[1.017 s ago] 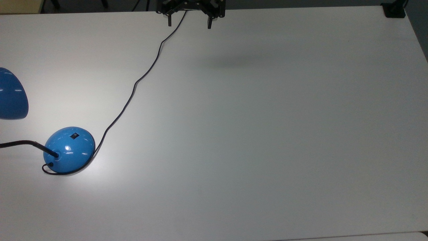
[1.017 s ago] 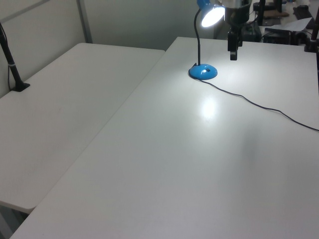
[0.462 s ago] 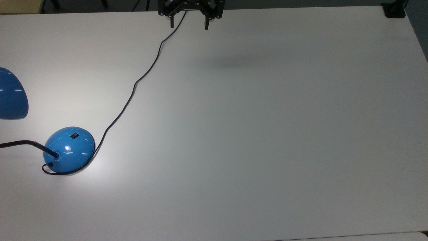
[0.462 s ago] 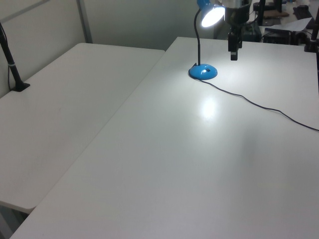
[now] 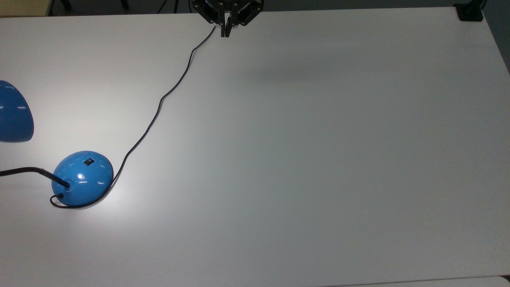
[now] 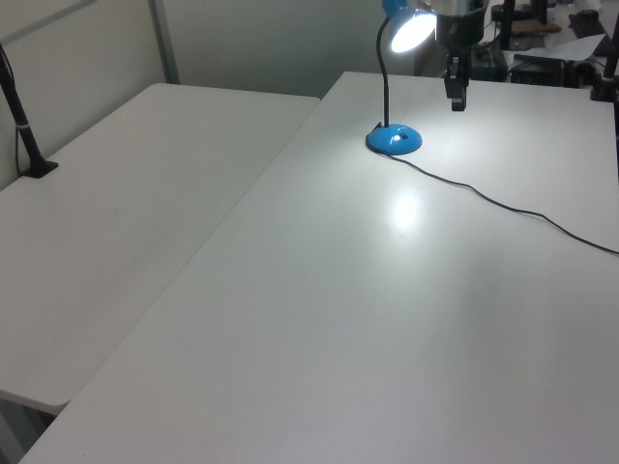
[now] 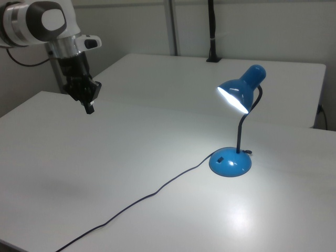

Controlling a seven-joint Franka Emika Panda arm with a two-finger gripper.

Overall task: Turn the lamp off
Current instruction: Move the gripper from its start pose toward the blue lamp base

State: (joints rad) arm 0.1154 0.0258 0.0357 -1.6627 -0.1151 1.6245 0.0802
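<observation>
The blue lamp is lit. Its dome base (image 5: 82, 178) stands at the top view's left, with a small black rocker switch (image 5: 89, 162) on top and the shade (image 5: 14, 113) at the frame's left edge. In the right view the shade (image 7: 240, 90) glows above the base (image 7: 230, 163), casting a bright patch on the table. My gripper (image 5: 225, 32) hangs at the top view's upper edge, far from the lamp, fingers shut together on nothing. It also appears in the left view (image 6: 457, 102) and the right view (image 7: 89, 108).
The lamp's black cord (image 5: 159, 105) snakes from the base across the white table (image 5: 318, 159) toward the top view's upper edge, passing under the gripper. A second white table (image 6: 116, 213) adjoins in the left view. A black clamp (image 5: 469, 12) sits at the top view's upper right corner.
The gripper's fingers have closed from wide apart to touching. The arm stayed nearly in place. The lamp is lit throughout.
</observation>
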